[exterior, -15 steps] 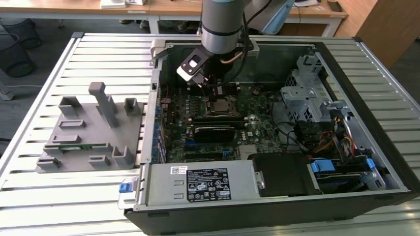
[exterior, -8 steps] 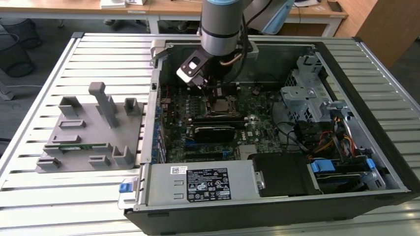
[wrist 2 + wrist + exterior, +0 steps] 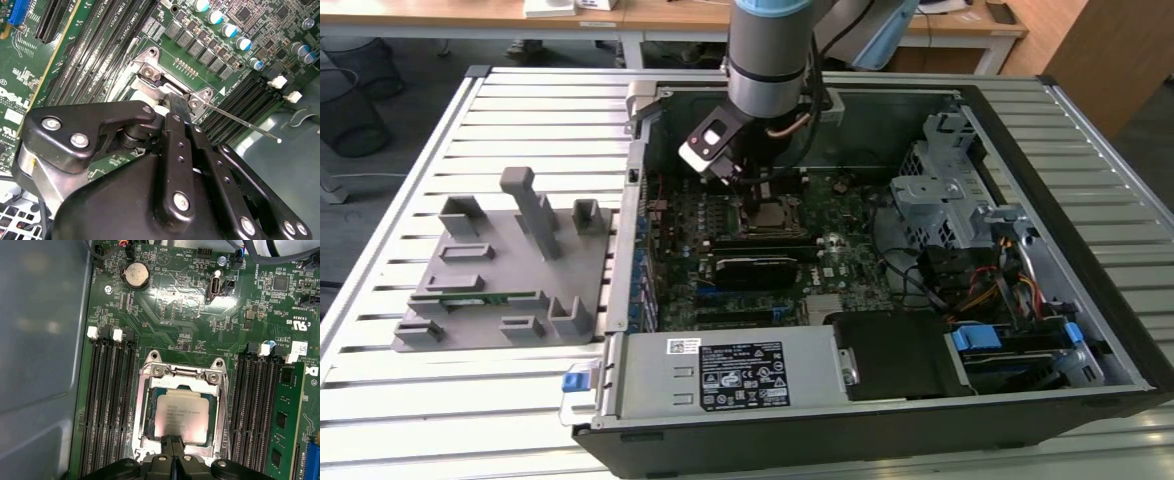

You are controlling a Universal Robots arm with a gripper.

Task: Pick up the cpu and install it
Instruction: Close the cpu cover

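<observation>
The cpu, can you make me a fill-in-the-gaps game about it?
The cpu lies flat in the metal ____ on the motherboard. The shut gripper is nearest to the ____. The memory stick nearby is coloured ____.
Missing words: socket; cpu; green.

The small square cpu (image 3: 181, 417) is silvery-grey metal with a pale rim and faint dark print, framed by a bright silver square metal socket frame (image 3: 145, 390). The flat motherboard (image 3: 170, 305) is dark green with fine paler traces, striped by long black memory slots (image 3: 107, 405) with white latches (image 3: 92, 332). The matte black jointed gripper (image 3: 172, 440) carries silver screw heads (image 3: 80, 140), while in the exterior view the pale grey metal table (image 3: 400, 400) is ribbed with parallel grooves, the plastic fixture (image 3: 507, 270) is mid-grey, and the computer case (image 3: 854, 440) is black with blue tabs (image 3: 981, 338).
</observation>
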